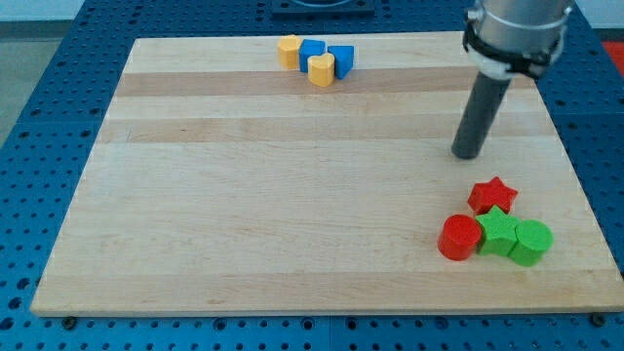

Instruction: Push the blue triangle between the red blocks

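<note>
Blocks sit in two clusters on the wooden board (292, 195), and we read them from the frame's left to its right. At the upper centre, near the top edge, a yellow block (289, 50) leads the first huddle, touching a blue block (311, 50) just beside it; a yellow heart-like block (322, 69) sits in front, and at the huddle's right end is the blue triangle (341, 58), the piece we must move, its exact outline hard to make out at this size. Well apart, at the lower right of the frame, lies the second cluster: a red cylinder (459, 237), a green star (498, 232) pressed against it, a red star (492, 194) just above that, and a green cylinder (531, 241) at the far right. My tip (469, 154) stands on bare wood in the right part of the frame, above the red star and clear of every block; we carry no jaws, only the rod, so nothing is gripped. We judge the push has yet to begin. To do it well, we should bring the tip round to the triangle's upper-left side, peel it away from its neighbours, then drive it down and right, arriving gently, since the green star crowds the gap between the reds.
</note>
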Available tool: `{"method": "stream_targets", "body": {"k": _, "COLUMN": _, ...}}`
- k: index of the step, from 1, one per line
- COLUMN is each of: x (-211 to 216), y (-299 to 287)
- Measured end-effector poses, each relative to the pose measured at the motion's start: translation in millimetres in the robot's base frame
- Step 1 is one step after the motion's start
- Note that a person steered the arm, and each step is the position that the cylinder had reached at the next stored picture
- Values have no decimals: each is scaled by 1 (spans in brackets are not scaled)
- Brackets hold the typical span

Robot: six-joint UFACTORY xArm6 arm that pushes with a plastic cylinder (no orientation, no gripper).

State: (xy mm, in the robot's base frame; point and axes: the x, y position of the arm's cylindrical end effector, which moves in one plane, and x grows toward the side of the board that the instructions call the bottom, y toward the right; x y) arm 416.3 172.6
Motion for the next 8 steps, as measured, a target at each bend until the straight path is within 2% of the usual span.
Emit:
{"method": "stream_targets", "body": {"k": 2, "x": -93, "y": -3}}
{"method": "stream_targets", "body": {"k": 5, "x": -205, "y": -67}}
{"method": "stream_targets", "body": {"k": 8, "x": -209, "y": -146}}
